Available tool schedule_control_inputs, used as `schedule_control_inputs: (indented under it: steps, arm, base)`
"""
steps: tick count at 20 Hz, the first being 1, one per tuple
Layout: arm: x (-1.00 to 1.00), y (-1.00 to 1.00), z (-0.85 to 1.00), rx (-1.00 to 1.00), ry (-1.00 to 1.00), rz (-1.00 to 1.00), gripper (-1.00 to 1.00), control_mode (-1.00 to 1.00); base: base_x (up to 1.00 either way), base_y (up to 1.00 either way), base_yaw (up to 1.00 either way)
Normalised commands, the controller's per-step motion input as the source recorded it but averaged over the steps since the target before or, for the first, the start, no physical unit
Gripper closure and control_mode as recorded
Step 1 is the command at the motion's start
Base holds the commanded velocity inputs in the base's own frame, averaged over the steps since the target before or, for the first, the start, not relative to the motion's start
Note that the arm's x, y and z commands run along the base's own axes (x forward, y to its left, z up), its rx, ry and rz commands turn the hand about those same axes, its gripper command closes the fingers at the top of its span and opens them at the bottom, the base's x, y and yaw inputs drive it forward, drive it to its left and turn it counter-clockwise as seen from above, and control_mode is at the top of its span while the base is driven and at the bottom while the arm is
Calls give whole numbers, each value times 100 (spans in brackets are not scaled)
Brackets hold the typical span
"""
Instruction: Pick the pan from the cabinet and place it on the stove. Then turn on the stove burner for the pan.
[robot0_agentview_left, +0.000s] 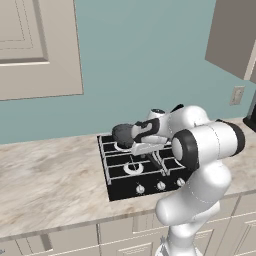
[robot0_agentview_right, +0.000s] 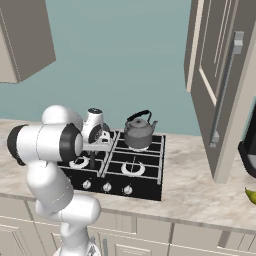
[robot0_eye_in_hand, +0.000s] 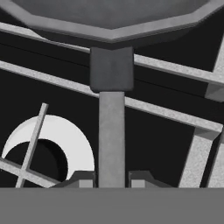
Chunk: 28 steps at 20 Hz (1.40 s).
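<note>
End effector (robot0_eye_in_hand: 111, 180) clenched on the long thin handle of the round shallow dark grey pan (robot0_eye_in_hand: 111, 17), pan over the pale wire grates of the black gas stove (robot0_agentview_left: 142, 172), grey kettle (robot0_agentview_right: 138, 131) on a rear burner, marbled beige counter (robot0_agentview_left: 50, 180) around.

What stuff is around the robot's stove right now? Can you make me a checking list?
Surface: pale marbled counter with the black stove set into it.
Job's things: pan over the stove's grates, its handle pointing back to the gripper; cabinet door stands open.
Clutter: grey kettle on a rear burner; something yellow on the counter, too cut off to name.
Grippers: gripper shut on the pan's handle.
Cables: nothing seen.
Surroundings: teal wall with a wall socket.
</note>
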Motion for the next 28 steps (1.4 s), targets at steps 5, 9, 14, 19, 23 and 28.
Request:
schedule_control_inputs:
  steps: [5,9,14,19,23,28]
  arm:
    - [0,9,-6,-1,4,0,-100,-100]
    - [0,6,0,0,0,0,-100,-100]
    - [-1,0,2,0,0,0,-100,-100]
    - [-12,0,21,0,0,-2,-100,-100]
    - [-13,0,31,-2,0,-5,-100,-100]
    - [-18,0,30,-5,0,-7,-100,-100]
  base:
    - [0,0,0]
    - [0,0,0]
    - [0,0,0]
    - [0,0,0]
    - [0,0,0]
    - [0,0,0]
